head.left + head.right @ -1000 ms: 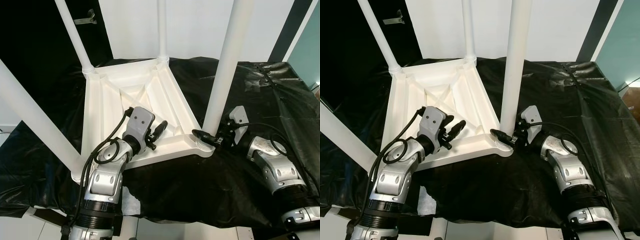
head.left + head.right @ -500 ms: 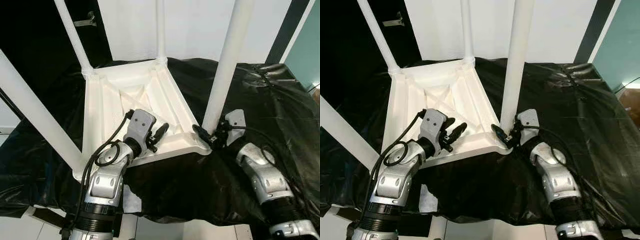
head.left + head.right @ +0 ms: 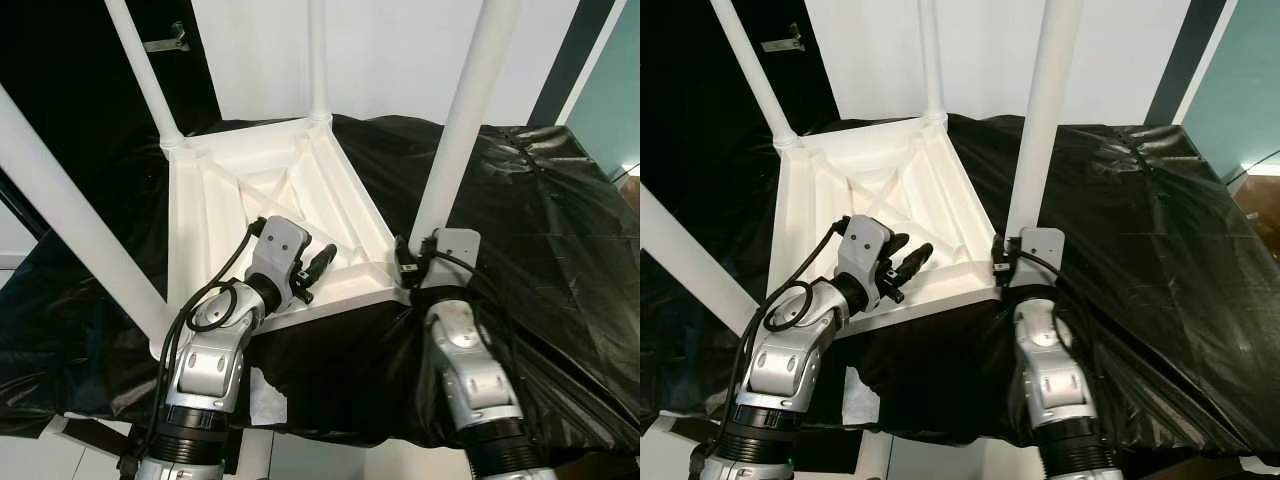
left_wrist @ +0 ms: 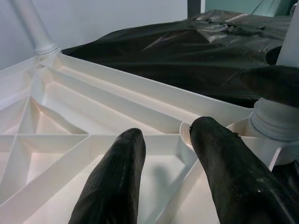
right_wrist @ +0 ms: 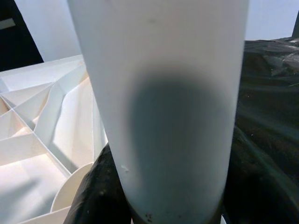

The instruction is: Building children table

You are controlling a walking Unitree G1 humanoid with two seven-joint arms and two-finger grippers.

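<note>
The white children's table (image 3: 290, 190) lies upside down on a black sheet, ribbed underside up, with its legs pointing upward. My left gripper (image 3: 318, 265) hovers over the ribs near the front edge; in the left wrist view its fingers (image 4: 117, 177) stand open above a rib with nothing between them. My right gripper (image 3: 408, 262) is at the base of the near right leg (image 3: 460, 130). In the right wrist view that leg (image 5: 173, 93) stands between the black fingers (image 5: 100, 186), which hug it on both sides.
Three more white legs rise at the far left (image 3: 145, 70), the far middle (image 3: 317, 55) and the near left (image 3: 75, 220). The crumpled black sheet (image 3: 540, 220) spreads out to the right. A white scrap (image 3: 265, 385) hangs below the front edge.
My right arm has swung left, from the right of the near right leg to in front of it, and its fingers now wrap the leg's base. The left gripper has held still.
</note>
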